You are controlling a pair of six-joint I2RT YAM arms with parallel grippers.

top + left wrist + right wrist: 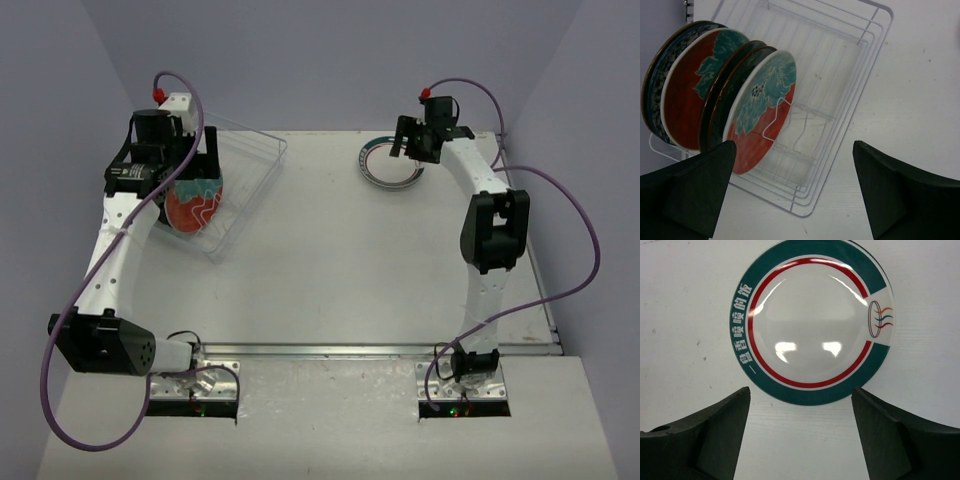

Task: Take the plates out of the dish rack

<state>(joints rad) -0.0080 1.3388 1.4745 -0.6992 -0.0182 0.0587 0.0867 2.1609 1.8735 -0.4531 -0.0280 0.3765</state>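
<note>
The clear dish rack [252,170] stands at the far left of the table; it also shows in the left wrist view [850,95]. Several plates stand upright in its near end: a red and teal plate with white lines [196,207] [762,115] in front, dark plates [725,95] behind it, another red and teal plate [687,95] and a dark patterned one [655,90]. My left gripper [185,150] [795,192] is open and empty above them. A white plate with teal and red rings [388,162] [812,322] lies flat at the far right. My right gripper [412,140] [800,432] is open and empty just above it.
The far half of the rack holds no plates. The table's right edge [535,260] runs close behind the right arm. Grey walls enclose the back and both sides.
</note>
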